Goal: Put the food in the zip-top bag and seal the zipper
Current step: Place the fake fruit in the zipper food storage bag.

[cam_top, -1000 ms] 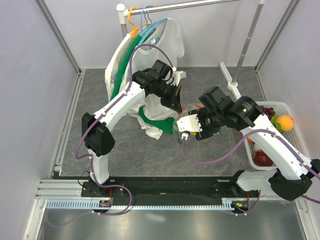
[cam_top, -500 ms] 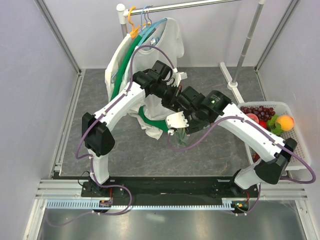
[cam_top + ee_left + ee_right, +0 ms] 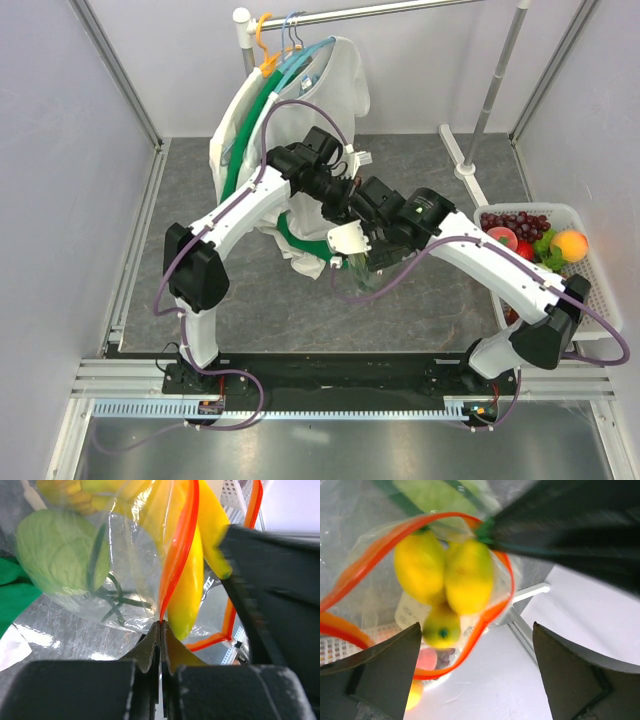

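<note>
While the left pincer (image 3: 160, 630) is pressed together on the thin red-orange zipper strip (image 3: 181, 555), the clear floppy plastic zip-top bag (image 3: 357, 270) hangs from it in the air above the middle of the grey tabletop (image 3: 260, 300), just in front of the white shirt (image 3: 340, 75) and green garment (image 3: 297, 235) on the rack. Inside the bag, the left wrist view shows yellow bananas (image 3: 192, 587) lying against the strip, a pale green leafy vegetable (image 3: 60, 555) to their left and dark green onion stalks (image 3: 114, 599) below it. The right pincer (image 3: 476, 628) is spread wide and grips nothing; its two dark fingers (image 3: 380, 675) stand either side of the bag's mouth, which the strip outlines as an open loop around the bananas, so the zipper is not sealed. From above, both arms meet over the bag, the right pincer just beside the left one. The white slatted basket (image 3: 550, 208) sits well apart at the right edge of the tabletop, with dark purple grapes (image 3: 515, 222), a round orange-yellow fruit (image 3: 569, 245) and small red pieces (image 3: 524, 249) in it. The slider cannot be made out.
</note>
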Controlling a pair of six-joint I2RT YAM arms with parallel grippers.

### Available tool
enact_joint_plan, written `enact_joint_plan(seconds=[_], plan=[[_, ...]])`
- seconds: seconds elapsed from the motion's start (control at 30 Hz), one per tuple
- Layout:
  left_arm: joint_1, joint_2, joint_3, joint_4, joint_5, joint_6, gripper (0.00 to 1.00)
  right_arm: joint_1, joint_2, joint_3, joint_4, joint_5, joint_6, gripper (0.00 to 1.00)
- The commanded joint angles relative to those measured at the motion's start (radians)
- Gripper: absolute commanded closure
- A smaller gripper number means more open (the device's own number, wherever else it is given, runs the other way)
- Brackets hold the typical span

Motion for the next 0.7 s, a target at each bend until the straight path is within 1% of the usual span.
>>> enact_joint_plan(seconds=[0.0, 0.07, 0.1, 0.13, 0.23, 0.27, 0.33, 0.37, 0.43, 0.53, 0.6, 0.67], plan=[[0.029, -0.044, 0.006, 0.011, 0.044, -0.005, 0.98, -0.028, -0.104, 0.081, 0.092, -0.049, 0.163, 0.02], [0.038, -0.038, 0.011, 0.013, 0.047, -0.019, 0.98, -0.066, -0.151, 0.089, 0.105, -0.082, 0.281, 0.02], [0.038, -0.036, 0.015, 0.017, 0.046, -0.021, 0.98, -0.085, -0.165, 0.099, 0.111, -0.138, 0.32, 0.02], [0.038, -0.036, 0.019, 0.016, 0.044, -0.022, 0.98, -0.103, -0.18, 0.099, 0.111, -0.162, 0.403, 0.02], [0.038, -0.034, 0.028, 0.017, 0.044, -0.03, 0.98, -0.178, -0.234, 0.084, 0.115, -0.237, 0.553, 0.03], [0.038, -0.033, 0.029, 0.017, 0.043, -0.031, 0.98, -0.23, -0.259, 0.058, 0.113, -0.257, 0.647, 0.05], [0.038, -0.036, 0.031, 0.017, 0.04, -0.031, 0.98, -0.283, -0.285, 0.017, 0.108, -0.313, 0.717, 0.07], [0.038, -0.036, 0.029, 0.017, 0.04, -0.031, 0.98, -0.322, -0.306, -0.029, 0.113, -0.314, 0.79, 0.08], [0.036, -0.036, 0.026, 0.017, 0.038, -0.031, 0.98, -0.356, -0.315, -0.066, 0.116, -0.347, 0.852, 0.09], [0.032, -0.041, 0.025, 0.017, 0.035, -0.035, 0.98, -0.413, -0.308, -0.112, 0.116, -0.357, 0.968, 0.11], [0.029, -0.042, 0.023, 0.017, 0.032, -0.033, 0.98, -0.468, -0.285, -0.126, 0.113, -0.399, 1.031, 0.11], [0.021, -0.05, 0.017, 0.017, 0.028, -0.025, 0.98, -0.516, -0.267, -0.135, 0.113, -0.448, 1.061, 0.13]])
